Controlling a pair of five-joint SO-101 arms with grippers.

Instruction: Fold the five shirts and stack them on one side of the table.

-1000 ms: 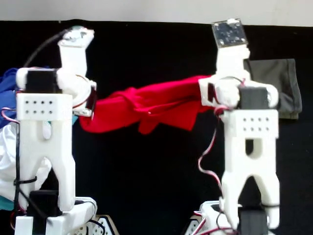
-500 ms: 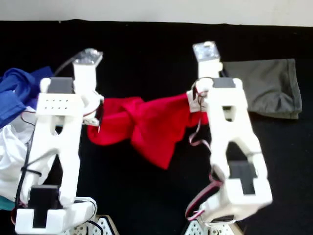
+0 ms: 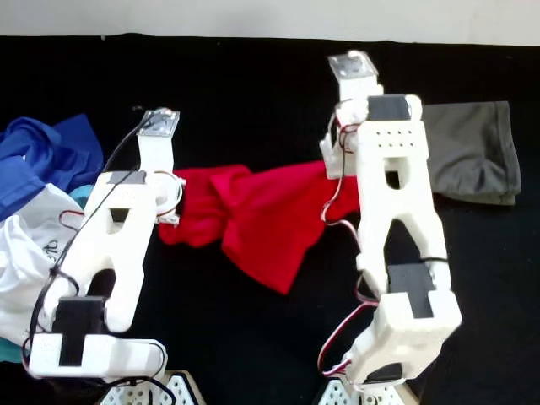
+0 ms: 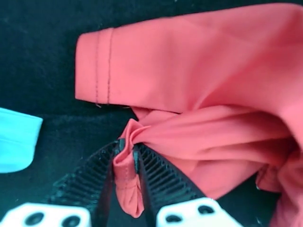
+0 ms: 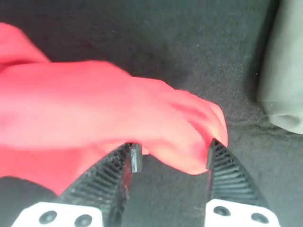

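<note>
Bright, even light; white arms [image 3: 126, 228] gleam against the black table [image 3: 253, 84].

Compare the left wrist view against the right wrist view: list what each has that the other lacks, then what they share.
Left wrist, not right: a light blue cloth, the left pincer shut on a fold of the red shirt. Right wrist, not left: a grey shirt, the right pincer, open. Shared: the red shirt and the black table.

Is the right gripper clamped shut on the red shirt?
No, the right gripper has its fingers wide apart, with the red shirt lying between them.
</note>
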